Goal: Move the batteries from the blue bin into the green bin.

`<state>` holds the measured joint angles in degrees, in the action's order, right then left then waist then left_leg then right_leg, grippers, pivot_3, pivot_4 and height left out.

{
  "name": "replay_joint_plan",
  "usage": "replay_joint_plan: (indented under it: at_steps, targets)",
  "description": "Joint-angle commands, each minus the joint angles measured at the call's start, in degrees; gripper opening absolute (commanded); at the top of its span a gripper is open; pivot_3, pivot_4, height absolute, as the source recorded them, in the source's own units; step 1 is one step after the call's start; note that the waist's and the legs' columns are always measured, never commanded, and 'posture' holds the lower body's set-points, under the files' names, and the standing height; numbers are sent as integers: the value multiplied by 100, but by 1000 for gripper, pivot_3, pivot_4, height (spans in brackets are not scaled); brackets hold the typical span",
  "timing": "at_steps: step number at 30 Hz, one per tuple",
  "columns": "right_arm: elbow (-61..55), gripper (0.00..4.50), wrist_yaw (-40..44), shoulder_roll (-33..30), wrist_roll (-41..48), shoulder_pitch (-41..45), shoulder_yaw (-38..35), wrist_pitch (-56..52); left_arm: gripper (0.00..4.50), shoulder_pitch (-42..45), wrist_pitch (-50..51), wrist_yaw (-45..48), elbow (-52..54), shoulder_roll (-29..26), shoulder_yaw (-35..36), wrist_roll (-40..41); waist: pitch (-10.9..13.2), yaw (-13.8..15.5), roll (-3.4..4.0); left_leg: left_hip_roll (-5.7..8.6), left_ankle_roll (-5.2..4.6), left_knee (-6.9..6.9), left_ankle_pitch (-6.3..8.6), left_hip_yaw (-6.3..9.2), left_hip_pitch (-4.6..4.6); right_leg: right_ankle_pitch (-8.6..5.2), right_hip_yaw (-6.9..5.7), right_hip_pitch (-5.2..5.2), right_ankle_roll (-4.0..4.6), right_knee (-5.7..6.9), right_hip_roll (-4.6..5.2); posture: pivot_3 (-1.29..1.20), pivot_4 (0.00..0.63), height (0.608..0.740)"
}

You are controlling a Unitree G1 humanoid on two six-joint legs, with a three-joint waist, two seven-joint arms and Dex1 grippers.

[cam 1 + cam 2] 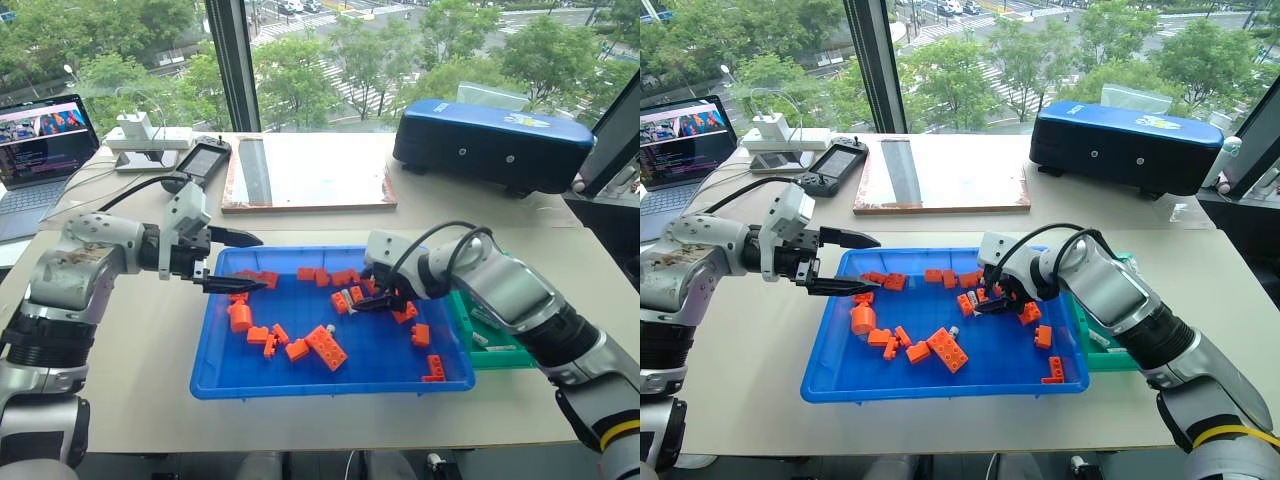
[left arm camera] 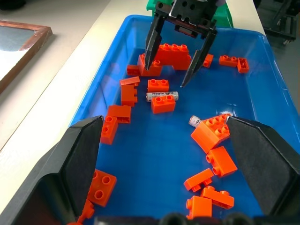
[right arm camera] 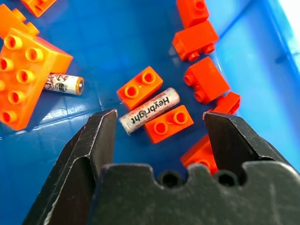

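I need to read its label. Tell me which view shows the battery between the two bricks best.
Right wrist view: the battery lies large between the open right gripper fingers, label readable. Left wrist view shows it small; the eye views barely show it.

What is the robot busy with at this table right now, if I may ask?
It is sorting batteries out of the blue bin. The right claw hangs open over a battery lying between two orange bricks, nothing gripped yet. The left claw waits open at the bin's left edge. The green bin sits just right of it.
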<state>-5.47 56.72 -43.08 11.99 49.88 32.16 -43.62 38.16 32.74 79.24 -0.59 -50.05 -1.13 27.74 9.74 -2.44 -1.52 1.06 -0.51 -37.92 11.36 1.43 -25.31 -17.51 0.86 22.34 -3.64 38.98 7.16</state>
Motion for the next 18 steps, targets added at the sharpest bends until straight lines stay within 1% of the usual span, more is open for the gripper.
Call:
replay_joint_plan:
  at_steps: [1, 5, 11, 18]
  targets:
    - [228, 3470, 385, 40, -422, 189, 141, 556, 4500, 1, 66, -33, 232, -93, 182, 141, 0, -1, 0, 0, 0, 0, 0, 0, 0, 0, 0, 1, 0, -1, 0, 0, 150, 732]
    - [342, 3470, 715, 132, -605, 181, 193, 779, 4500, -45, 77, -70, 276, -116, 201, 158, 0, 0, 0, 0, 0, 0, 0, -1, 0, 0, 1, 0, 0, 1, 0, 0, 150, 732]
    - [794, 3470, 992, 322, -998, 173, 282, 1211, 4500, -207, 176, -135, 457, -140, 229, 233, 0, -4, 0, 0, 1, 0, -1, 0, 1, 0, 0, 0, 0, 1, 0, 0, 150, 732]
    - [1754, 3470, 1274, 650, -1501, 420, 337, 1907, 4500, -301, 219, -240, 548, -148, 253, 245, 0, -3, 0, 0, 4, 0, -2, 0, 4, 0, 0, -1, 0, 0, -1, 0, 150, 732]
